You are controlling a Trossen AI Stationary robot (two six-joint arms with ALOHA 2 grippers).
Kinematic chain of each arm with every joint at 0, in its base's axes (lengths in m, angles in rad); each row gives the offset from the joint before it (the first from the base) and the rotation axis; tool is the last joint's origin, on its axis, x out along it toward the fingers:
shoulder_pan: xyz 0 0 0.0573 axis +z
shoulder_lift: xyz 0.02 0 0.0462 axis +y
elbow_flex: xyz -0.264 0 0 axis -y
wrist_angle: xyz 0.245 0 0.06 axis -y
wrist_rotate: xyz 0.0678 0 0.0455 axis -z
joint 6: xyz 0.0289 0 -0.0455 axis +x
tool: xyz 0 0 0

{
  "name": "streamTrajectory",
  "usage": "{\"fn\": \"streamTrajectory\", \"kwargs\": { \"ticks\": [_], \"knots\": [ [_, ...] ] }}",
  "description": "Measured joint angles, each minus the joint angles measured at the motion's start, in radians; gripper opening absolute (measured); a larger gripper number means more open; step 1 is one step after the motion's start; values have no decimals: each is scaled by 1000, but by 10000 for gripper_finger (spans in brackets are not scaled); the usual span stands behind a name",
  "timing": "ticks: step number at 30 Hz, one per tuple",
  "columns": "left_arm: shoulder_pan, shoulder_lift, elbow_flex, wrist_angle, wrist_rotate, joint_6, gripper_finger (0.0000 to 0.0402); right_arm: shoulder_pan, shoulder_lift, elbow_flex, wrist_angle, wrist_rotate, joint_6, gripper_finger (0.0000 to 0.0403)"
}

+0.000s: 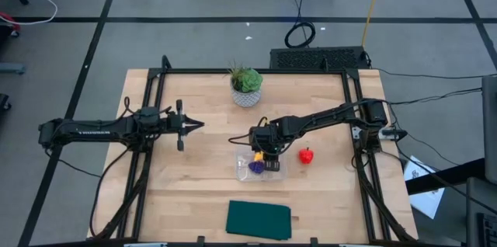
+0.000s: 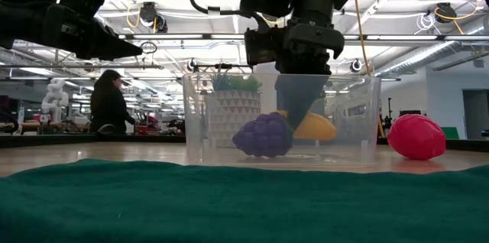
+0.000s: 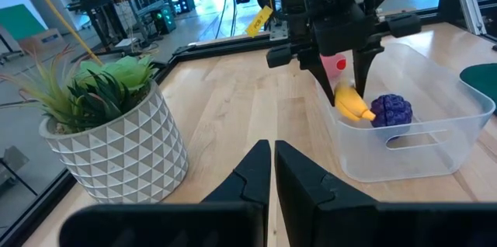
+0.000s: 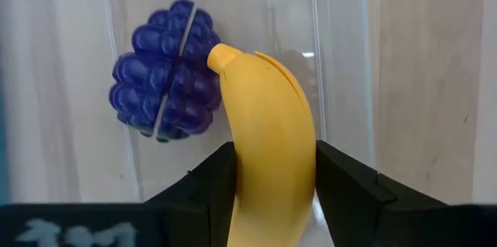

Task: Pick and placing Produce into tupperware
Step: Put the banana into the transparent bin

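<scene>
In the right wrist view the banana [image 4: 270, 146] runs off the bottom edge; in the high view the right tool [image 1: 266, 154] hides most of it

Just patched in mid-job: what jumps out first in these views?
The right gripper is down inside the clear tupperware at mid-table, its jaws shut on the yellow banana, whose tip is against the purple grapes already in there. The red fruit lies on the wood to the tupperware's right, and the left gripper hovers shut, away to the left.
</scene>
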Motion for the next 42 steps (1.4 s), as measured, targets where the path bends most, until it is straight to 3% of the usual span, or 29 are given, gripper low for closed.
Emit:
{"fn": "streamTrajectory", "kwargs": {
  "ticks": [42],
  "knots": [
    [0, 0, 0, 0, 0, 1, 26, -1, 0, -74, 129, -2, 8, 148]
  ]
}}
